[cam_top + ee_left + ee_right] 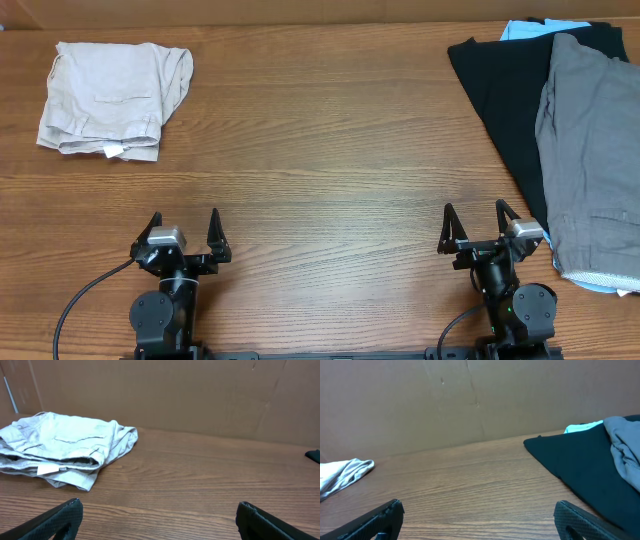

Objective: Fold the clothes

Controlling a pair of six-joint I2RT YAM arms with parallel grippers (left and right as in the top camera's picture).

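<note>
Beige shorts [112, 100] lie folded in a neat bundle at the far left corner of the wooden table [320, 150], with a small white tag [112, 152] showing at their near edge. In the left wrist view the same bundle sits ahead and to the left, in front of a brown cardboard wall [200, 395].

Nearer the front edge, the left gripper [185, 216] is held well above bare wood. Its two dark fingers [55, 520] are spread wide with nothing between them, well apart from the beige bundle. A black cable [85, 295] curls away from the base of that arm.

Further right, the right gripper [474, 208] sits along the same front line, its fingers likewise spread wide and holding nothing. Beyond it, a large black garment [500, 90] stretches from the far edge down towards the near right corner.

The grey shorts [590, 150] lie on top of that black garment at the right edge of the table. They are unfolded and run lengthwise from far to near. The waist end is nearest the robot, where a pale speckled lining [592, 272] shows. Neither gripper touches them, though the right one is near their waist end.

A strip of light blue fabric [520, 28] peeks out at the far end of the pile. What may be the same fabric shows below the waistband, but the overhead view cuts it off at the frame edge.
</note>
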